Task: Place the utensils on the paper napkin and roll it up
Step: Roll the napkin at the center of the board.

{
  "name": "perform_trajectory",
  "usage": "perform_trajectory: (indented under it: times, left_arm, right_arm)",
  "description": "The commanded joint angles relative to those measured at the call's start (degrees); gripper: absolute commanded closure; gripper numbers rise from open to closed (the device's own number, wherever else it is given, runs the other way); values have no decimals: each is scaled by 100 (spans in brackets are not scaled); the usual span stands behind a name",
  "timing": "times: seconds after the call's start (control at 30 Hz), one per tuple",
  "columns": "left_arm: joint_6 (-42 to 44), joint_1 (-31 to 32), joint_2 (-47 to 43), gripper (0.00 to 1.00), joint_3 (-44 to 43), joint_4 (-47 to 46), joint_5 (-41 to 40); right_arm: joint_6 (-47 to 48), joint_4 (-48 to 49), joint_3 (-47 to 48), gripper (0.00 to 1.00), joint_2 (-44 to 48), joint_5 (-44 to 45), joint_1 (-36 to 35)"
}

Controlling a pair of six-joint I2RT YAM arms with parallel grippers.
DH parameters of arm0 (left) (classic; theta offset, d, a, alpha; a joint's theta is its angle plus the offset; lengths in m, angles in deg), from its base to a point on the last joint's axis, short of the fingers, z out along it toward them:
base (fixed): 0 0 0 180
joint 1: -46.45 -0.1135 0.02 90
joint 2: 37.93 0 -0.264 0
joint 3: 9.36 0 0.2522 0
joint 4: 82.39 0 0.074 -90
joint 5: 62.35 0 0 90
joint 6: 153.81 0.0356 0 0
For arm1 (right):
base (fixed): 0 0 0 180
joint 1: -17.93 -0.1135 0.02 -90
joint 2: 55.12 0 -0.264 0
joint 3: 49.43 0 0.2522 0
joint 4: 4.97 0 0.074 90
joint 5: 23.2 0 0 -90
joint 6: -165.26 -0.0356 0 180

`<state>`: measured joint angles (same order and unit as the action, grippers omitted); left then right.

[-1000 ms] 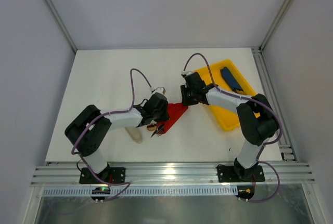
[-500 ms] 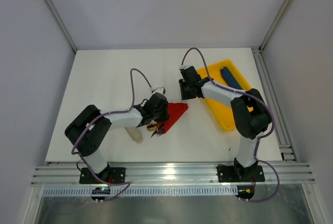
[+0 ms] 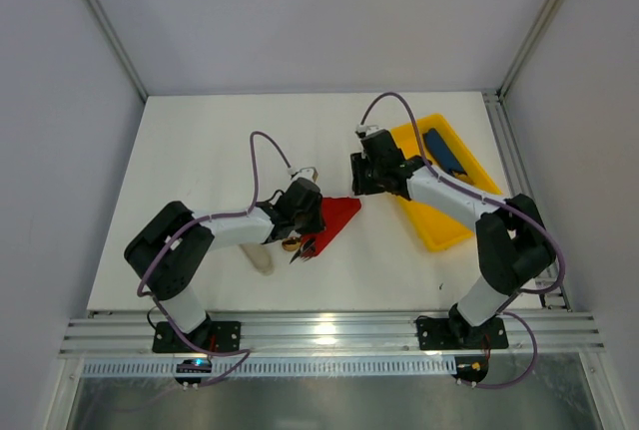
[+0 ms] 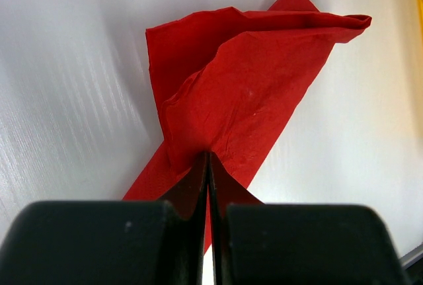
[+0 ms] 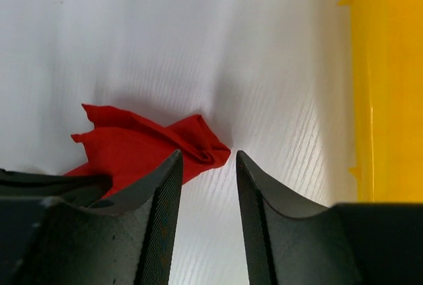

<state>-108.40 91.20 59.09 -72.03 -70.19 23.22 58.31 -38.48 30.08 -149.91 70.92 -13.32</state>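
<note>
With the left tool [image 4: 209,161] pinching the crumpled paper napkin [image 4: 244,93] near the worktop's [image 3: 200,151] centre, beside the yellow tray [image 3: 439,225], the spread, empty right tool [image 5: 207,158] should nip the free corner and pull gently flat.

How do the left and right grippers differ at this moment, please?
The left gripper is shut, pinching the red paper napkin; the right gripper stands open with nothing between its fingers. The left gripper touches the napkin, while the right gripper only sits near its crumpled corner. The right gripper is close to the yellow tray; the left gripper is farther from it. Both are over the white table.
</note>
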Motion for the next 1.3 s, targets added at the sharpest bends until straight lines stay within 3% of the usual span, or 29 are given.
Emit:
perform_trajectory:
  times: [0.0,0.73,1.27]
  left_arm:
    - [100,7,63,100,74,104,-32]
    - [118,16,46,100,57,139,-50]
    - [118,7,72,100,57,130,-67]
  right_arm:
    - [-19,59,-291,54,223,-324,22]
    - [183,-47,174,69,-699,-562,31]
    - [148,-117,526,70,-910,-210,22]
